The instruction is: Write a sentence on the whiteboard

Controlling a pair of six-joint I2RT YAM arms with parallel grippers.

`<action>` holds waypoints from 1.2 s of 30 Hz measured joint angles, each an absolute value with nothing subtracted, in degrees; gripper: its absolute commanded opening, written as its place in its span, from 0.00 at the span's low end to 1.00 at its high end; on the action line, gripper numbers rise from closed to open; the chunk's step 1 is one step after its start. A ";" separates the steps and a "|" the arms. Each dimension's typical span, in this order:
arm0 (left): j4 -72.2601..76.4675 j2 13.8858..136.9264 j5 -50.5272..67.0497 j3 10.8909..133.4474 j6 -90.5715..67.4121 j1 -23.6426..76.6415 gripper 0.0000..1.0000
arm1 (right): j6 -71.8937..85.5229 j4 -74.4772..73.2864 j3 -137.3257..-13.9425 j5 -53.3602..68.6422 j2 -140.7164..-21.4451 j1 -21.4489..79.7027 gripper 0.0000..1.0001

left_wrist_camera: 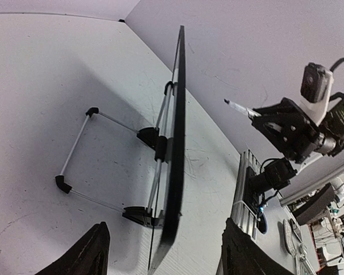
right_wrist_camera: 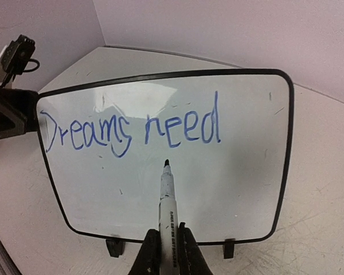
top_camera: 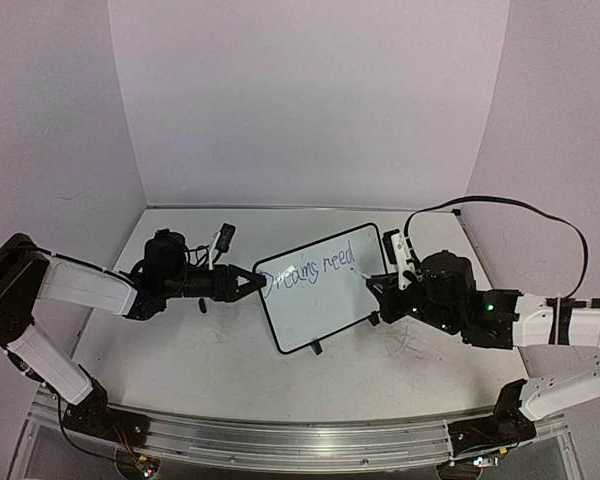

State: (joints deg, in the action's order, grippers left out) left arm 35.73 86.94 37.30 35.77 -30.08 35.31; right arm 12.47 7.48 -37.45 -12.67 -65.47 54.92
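Observation:
The whiteboard (top_camera: pixel 325 310) stands tilted at the table's middle, black-framed on two small feet. The sentence (top_camera: pixel 310 272) reads "Dreams need" in blue, clear in the right wrist view (right_wrist_camera: pixel 132 129) on the whiteboard (right_wrist_camera: pixel 235 172). My right gripper (right_wrist_camera: pixel 169 255) is shut on a white marker (right_wrist_camera: pixel 167 212), tip pointing below "need". In the left wrist view the marker tip (left_wrist_camera: pixel 227 102) stands apart from the edge-on whiteboard (left_wrist_camera: pixel 176 143). My left gripper (top_camera: pixel 252 283) is open, its fingers (left_wrist_camera: pixel 90 252) straddling the board's left edge without touching it.
A black wrist camera is mounted behind the left gripper. The white mount of my right wrist camera is behind the board's right corner. The board's wire stand (left_wrist_camera: pixel 74 149) sticks out at its back. A metal rail (top_camera: pixel 280 430) runs along the near edge.

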 measured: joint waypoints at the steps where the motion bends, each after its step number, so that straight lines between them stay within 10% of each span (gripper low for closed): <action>1: 35.76 86.94 36.62 35.77 -30.17 35.31 0.64 | 12.47 7.47 -37.75 -12.62 -66.31 55.69 0.00; 36: 37.97 90.52 37.96 37.56 -25.41 35.31 0.01 | 6.41 13.83 -50.15 -11.57 -90.76 69.00 0.00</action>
State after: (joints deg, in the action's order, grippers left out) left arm 37.97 90.52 37.96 37.56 -25.41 35.31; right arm 6.41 13.83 -50.15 -11.57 -90.76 69.00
